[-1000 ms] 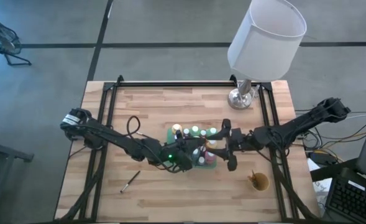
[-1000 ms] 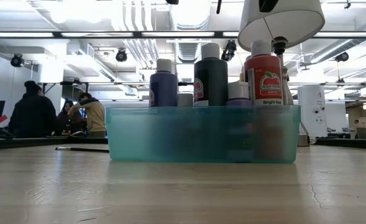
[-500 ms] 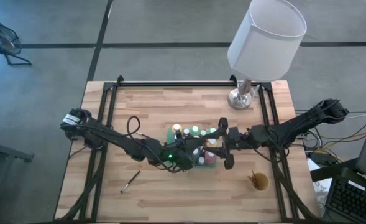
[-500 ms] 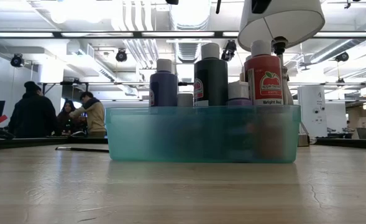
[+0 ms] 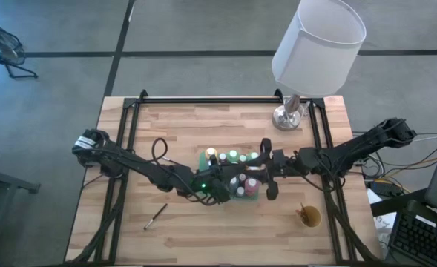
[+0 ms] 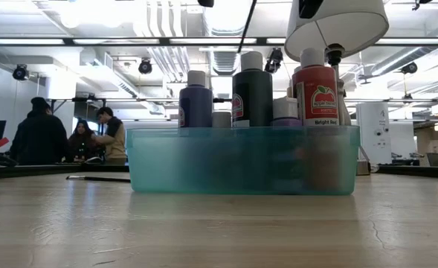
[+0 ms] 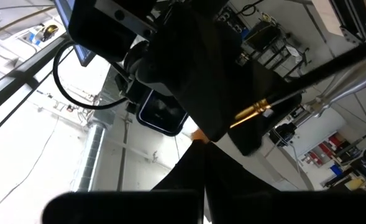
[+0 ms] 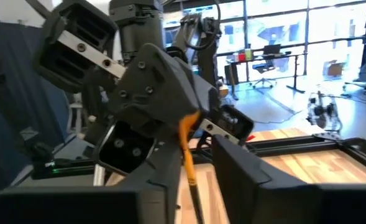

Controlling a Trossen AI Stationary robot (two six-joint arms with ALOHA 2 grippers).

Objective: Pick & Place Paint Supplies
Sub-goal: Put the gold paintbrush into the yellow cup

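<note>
A teal bin (image 5: 203, 159) stands mid-table with several pale-capped paint bottles (image 6: 315, 93) upright in it. My left gripper (image 5: 222, 185) is at the bin's near left side, held about level and shut on a thin brush (image 7: 254, 112) that has a gold ferrule and a dark handle. The handle (image 6: 247, 26) shows above the bottles in the low view. My right gripper (image 5: 265, 172) is at the bin's right side and open. Its fingers (image 8: 263, 180) stand on either side of the brush's orange part (image 8: 187, 149); whether they touch it I cannot tell. My left gripper pinches the brush between its two fingers at the orange end (image 7: 198, 134), above the gold ferrule. The fingers point about level, and the brush is lifted clear with its dark handle (image 7: 332, 65) hanging down. My right arm's gripper hides part of the place of contact.
Another dark brush (image 5: 156, 215) lies on the wood toward the near left. A small tan cup (image 5: 308, 216) stands near right. A lamp with a white shade (image 5: 288, 115) stands at the far right. People sit in the room beyond the table (image 6: 40, 134).
My right gripper has moved a little toward the table's left, closer to the bin and my left gripper. The brush's dark handle has come into the low view above the bottles.
</note>
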